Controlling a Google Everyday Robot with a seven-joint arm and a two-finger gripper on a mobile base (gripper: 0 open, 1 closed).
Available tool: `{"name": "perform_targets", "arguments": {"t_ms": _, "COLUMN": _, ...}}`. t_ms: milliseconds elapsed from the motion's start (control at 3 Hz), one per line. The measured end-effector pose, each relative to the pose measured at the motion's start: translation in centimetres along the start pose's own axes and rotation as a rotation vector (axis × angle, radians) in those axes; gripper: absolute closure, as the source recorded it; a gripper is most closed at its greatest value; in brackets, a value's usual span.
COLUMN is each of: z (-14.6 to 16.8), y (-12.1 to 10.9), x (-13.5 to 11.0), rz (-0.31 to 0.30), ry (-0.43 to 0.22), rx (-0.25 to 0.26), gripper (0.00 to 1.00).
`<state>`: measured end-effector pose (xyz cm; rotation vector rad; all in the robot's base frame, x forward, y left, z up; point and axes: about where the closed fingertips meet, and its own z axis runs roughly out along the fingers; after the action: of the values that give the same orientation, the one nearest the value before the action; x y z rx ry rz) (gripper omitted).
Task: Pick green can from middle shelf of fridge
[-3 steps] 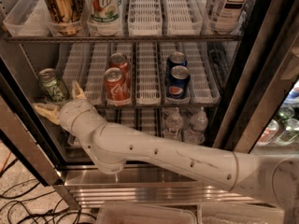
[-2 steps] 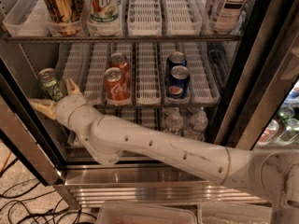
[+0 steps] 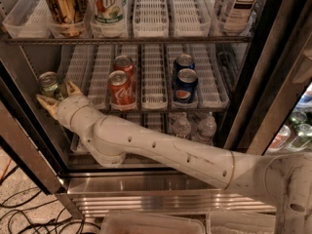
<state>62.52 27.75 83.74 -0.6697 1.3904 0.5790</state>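
Observation:
The green can (image 3: 48, 84) stands at the far left of the middle shelf (image 3: 210, 88) of the fridge (image 3: 254, 101), near the front rail. My gripper (image 3: 53, 91) is at the can on its front right side. The fingers are open: one finger (image 3: 45, 101) reaches left by the can's lower part, the other (image 3: 73, 88) points up just right of the can. The can sits in the spread between them; I cannot tell whether either finger touches it. My white arm (image 3: 161, 150) runs in from the lower right across the lower shelf.
Two red cola cans (image 3: 120, 89) and two blue cans (image 3: 185, 84) stand in middle-shelf lanes to the right. Tall cans (image 3: 62, 6) and a tea bottle (image 3: 240, 4) fill the upper shelf. Water bottles (image 3: 206, 127) stand below. The dark door edge (image 3: 24, 145) is close on the left. Cables (image 3: 19, 213) lie on the floor.
My gripper has moved a little further in, to around the green can's lower part. The can has not moved.

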Motion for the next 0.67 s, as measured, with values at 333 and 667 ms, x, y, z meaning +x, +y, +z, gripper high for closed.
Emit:
{"name": "perform_targets", "arguments": {"t_ms": 333, "z": 0.0, "y": 0.0, "x": 0.0, "rz": 0.0, "ry": 0.0, "rx": 0.0, "gripper": 0.65}}
{"name": "perform_targets", "arguments": {"t_ms": 667, "z": 0.0, "y": 0.0, "x": 0.0, "rz": 0.0, "ry": 0.0, "rx": 0.0, "gripper": 0.88}}
